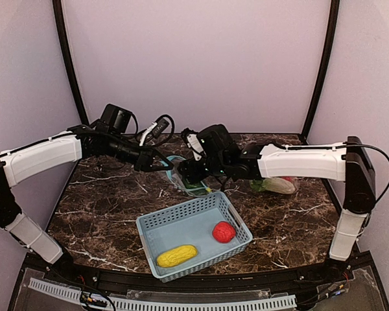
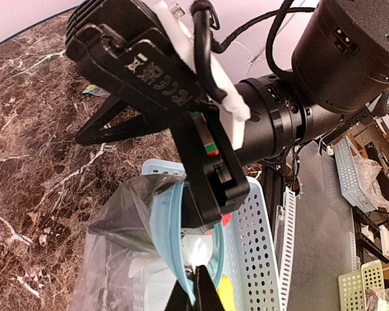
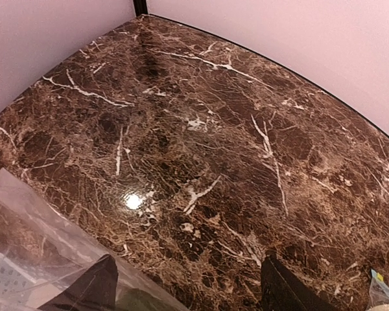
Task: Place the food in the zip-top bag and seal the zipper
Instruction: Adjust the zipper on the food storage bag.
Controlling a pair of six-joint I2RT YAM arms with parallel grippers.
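Observation:
The clear zip-top bag with a blue zipper rim stands open at mid-table. My left gripper is shut on that rim, its fingertips pinching the blue strip. My right gripper hovers at the bag's mouth, its black body above the opening. Its jaws stand wide apart in the right wrist view, open, over clear plastic with a dim green shape beneath. Yellow corn and a red apple lie in the basket. A white radish lies at right.
The light blue basket sits near the front edge, just below the bag, and shows beside the bag in the left wrist view. Dark marble table stretches beyond the right gripper. Black frame posts rise at the back corners.

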